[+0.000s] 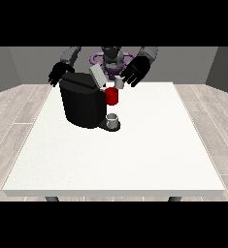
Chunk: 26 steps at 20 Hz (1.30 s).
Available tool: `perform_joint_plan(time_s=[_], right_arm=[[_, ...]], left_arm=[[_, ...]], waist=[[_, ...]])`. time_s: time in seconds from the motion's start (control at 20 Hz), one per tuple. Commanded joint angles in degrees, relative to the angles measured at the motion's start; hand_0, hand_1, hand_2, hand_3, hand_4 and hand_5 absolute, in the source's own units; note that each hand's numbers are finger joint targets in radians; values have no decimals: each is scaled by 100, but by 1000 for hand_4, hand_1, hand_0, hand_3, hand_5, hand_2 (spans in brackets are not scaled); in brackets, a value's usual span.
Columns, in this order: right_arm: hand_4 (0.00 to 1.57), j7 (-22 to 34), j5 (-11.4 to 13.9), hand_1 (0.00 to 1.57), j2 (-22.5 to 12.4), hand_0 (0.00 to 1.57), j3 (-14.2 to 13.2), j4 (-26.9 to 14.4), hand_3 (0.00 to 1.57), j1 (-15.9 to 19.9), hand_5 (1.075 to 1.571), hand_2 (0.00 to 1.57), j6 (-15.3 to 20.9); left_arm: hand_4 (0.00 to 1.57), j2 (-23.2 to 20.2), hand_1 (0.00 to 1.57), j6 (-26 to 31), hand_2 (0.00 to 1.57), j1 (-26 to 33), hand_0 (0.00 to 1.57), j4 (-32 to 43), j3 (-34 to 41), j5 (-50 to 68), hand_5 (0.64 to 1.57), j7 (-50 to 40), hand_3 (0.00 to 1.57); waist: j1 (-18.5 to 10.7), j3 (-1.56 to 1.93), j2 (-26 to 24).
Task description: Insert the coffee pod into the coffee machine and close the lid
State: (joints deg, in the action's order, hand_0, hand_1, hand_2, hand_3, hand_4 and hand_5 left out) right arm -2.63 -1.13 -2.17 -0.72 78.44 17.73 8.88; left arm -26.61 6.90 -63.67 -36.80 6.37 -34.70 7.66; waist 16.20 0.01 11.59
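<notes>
Holding a small grey pod (pixel 119 83) in my curled fingers at the view's right (pixel 136 71), above the coffee machine (pixel 82 104); other hand (pixel 57 74), fingers unclear.

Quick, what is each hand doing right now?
Hand at the view's right: pinching the small pale coffee pod.
Hand at the view's left: holds nothing; fingers unclear.

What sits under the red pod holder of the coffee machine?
A small grey cup stands below the red pod holder, on the coffee machine base. The cup's inside is partly visible.
</notes>
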Motion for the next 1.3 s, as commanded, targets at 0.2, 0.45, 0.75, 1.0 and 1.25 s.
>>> perform_joint_plan(time_s=[0.2, 0.45, 0.75, 1.0, 1.25], right_arm=[[526, -99, 4, 0, -58, 0, -109, 119, 0, 84, 1571, 0, 51], [514, 193, -130, 0, -100, 0, -213, 77, 0, 138, 1571, 0, 5], [512, 20, 0, 0, 93, 0, 20, 151, 0, -145, 1571, 0, 53], [538, -66, 28, 0, 146, 0, -37, 154, 0, -60, 1571, 0, 198], [462, -345, -206, 0, -53, 0, -336, -155, 0, 277, 1571, 0, -49]], left_arm=[[487, -163, 1307, 140, 1328, -283, 1307, 101, 103, -18, 1571, 40, 1239], [503, 162, 1326, 59, 1335, -172, 1326, 94, -26, -119, 1571, -80, 1233], [504, 103, 1206, 143, 1261, -313, 1206, 178, 39, -121, 1571, -66, 1187], [500, 139, 1203, 187, 1272, -344, 1203, 188, 3, -174, 1571, 8, 1200], [506, 172, 1160, 146, 1244, -692, 1160, 123, 19, -239, 1571, -286, 1185]], waist=[[84, 0, 279], [10, 0, 106], [122, 0, 161], [66, 0, 206], [29, 3, 544]])
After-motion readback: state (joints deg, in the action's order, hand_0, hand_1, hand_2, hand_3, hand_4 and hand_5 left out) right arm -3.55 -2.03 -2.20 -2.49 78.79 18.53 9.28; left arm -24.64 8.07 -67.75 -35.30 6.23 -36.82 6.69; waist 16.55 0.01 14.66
